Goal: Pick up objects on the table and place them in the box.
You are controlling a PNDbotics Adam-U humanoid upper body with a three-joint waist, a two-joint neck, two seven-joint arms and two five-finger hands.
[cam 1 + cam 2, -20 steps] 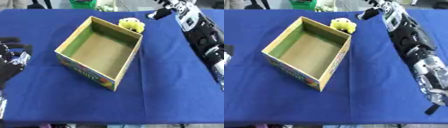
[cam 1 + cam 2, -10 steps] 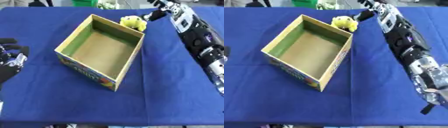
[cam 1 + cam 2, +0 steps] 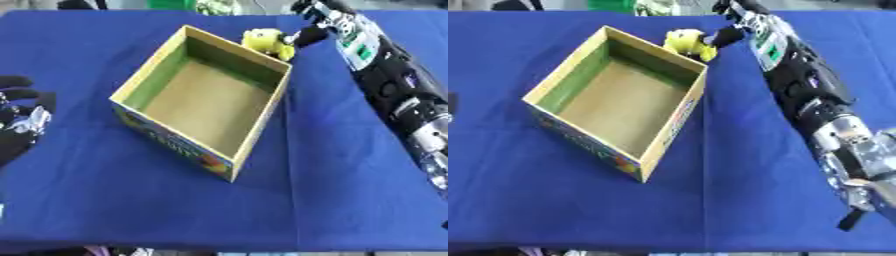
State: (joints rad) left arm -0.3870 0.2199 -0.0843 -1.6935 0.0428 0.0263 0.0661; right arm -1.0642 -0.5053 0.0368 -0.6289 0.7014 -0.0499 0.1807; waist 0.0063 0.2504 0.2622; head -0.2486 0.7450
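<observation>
Right hand (image 3: 313, 34) at yellow toy (image 3: 268, 42), grip state unclear; toy on cloth just outside box (image 3: 149, 74) rim, 1 o'clock corner; pick step; next: close, lift, carry toward 7 o'clock; left hand (image 3: 21, 120) idle, relaxed.

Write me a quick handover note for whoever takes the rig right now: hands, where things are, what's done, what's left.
Right hand: reached to the far side of the table, fingers at the yellow toy; grasp not clear.
Left hand: idle at the left edge, open.
Box: mid-table, open, nothing visible inside.
Toy: just behind the box's right corner.
Done: nothing boxed.
Left: grip toy, lift, drop in box.
</observation>
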